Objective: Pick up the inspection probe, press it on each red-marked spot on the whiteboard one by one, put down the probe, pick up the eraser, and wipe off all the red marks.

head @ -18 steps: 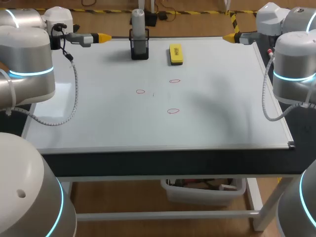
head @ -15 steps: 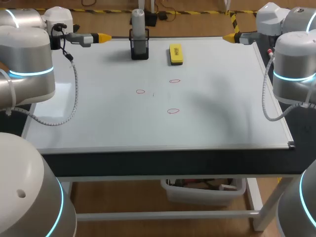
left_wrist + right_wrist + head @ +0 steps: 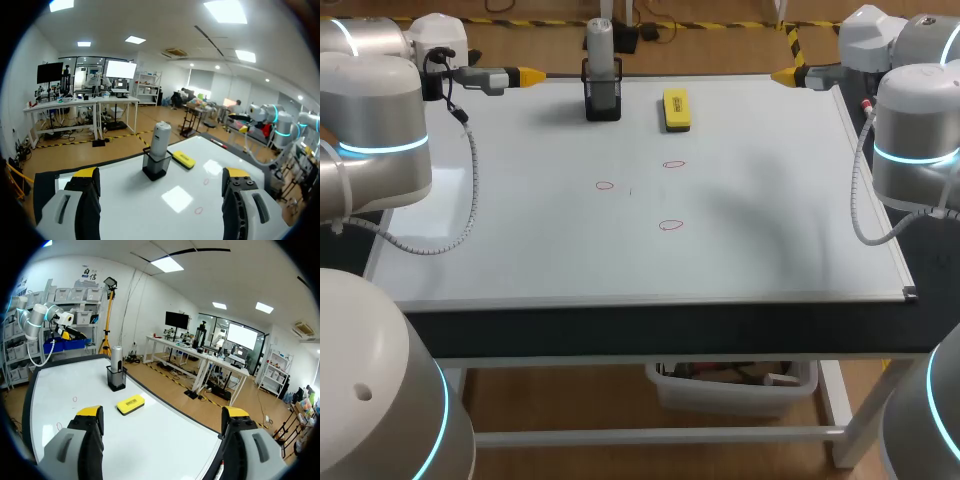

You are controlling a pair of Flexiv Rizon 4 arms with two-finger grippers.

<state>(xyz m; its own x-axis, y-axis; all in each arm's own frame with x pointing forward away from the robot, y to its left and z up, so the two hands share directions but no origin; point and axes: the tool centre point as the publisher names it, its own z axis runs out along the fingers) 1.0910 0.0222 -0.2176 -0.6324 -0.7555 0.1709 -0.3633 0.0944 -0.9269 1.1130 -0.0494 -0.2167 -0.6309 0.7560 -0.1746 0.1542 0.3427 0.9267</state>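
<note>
**A:** Entry, layout. Whiteboard (image 3: 520,240) covered nearly the whole counter. Both arms sat at its far corners, and the left pincer (image 3: 530,75) and right pincer (image 3: 783,74) pointed inward along the far edge. State of each?

**B:** Left pincer spread wide, nothing between the fingers (image 3: 85,175). Right pincer likewise spread and empty, per its own fingers (image 3: 92,412). The head view had both edge-on, so the spread could only be read from the wrist views.

**A:** Probe?

**B:** Inspection probe (image 3: 600,45) stood upright in its dark holder (image 3: 603,100) at the far edge, long axis vertical. It lay straight ahead of the left pincer, on its centreline in the left wrist view (image 3: 160,142). It was clearly nearer the left pincer than the right. Judgement: the left arm was placed for the pick, with a level approach and the fingers closing on the grey shaft above the holder rim.

**A:** Eraser?

**B:** Yellow eraser (image 3: 676,109) lay flat just beside the holder on the right arm's side, untouched. The right wrist view had it ahead, in front of the probe.

**A:** Marks?

**B:** Three red marks, mid-board: (image 3: 605,185), (image 3: 674,164), (image 3: 671,225). Only the head view showed all three plainly; the left wrist view caught two, faintly. None pressed or wiped yet, by my reading.
</note>
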